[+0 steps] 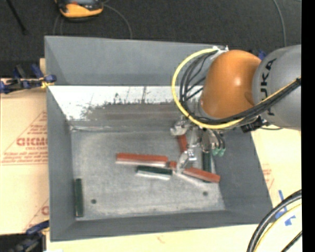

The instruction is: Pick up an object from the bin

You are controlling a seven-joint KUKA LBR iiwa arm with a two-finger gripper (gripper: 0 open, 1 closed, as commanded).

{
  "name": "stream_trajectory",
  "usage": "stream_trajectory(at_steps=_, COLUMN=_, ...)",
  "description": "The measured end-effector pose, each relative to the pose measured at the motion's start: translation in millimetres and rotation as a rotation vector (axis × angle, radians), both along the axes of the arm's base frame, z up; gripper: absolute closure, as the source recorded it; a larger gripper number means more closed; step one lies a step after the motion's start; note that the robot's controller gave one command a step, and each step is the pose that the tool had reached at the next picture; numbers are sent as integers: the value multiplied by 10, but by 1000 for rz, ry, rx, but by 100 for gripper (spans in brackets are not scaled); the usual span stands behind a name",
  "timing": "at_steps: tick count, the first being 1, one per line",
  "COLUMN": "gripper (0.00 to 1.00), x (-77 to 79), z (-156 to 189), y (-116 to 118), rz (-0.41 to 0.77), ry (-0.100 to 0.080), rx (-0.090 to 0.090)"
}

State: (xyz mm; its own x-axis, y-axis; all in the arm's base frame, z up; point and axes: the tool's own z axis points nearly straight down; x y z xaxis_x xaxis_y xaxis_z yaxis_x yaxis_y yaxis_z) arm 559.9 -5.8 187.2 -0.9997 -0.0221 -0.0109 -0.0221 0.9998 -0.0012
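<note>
My gripper (pixel 187 158) is low in the right half of the bin, under the arm's orange cover. Its tip is right above the spot where three flat bars meet. A long red-topped bar (pixel 142 158) lies to its left, pointing across the bin floor. Just below that one lies a dark green bar (pixel 153 171) with a pale edge. A shorter red bar (pixel 201 175) lies slanted at the gripper's lower right. Another red piece (pixel 182 140) stands close against the gripper's upper left, partly hidden by it.
A single dark green bar (pixel 79 197) lies upright along the left wall near the front corner. The arm and its cables hang over the bin's right back corner and hide the floor there.
</note>
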Motion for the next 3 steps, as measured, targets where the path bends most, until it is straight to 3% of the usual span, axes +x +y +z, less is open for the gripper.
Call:
stream_trajectory(at_steps=1, gripper=100, x=-26, z=-1076, y=283, rz=418, ry=9, rx=-5)
stream_trajectory(at_steps=2, gripper=100, x=-26, z=-1076, y=283, rz=417, ry=9, rx=-5)
stream_trajectory(at_steps=3, gripper=100, x=44, z=751, y=149, rz=374, ry=10, rx=-1)
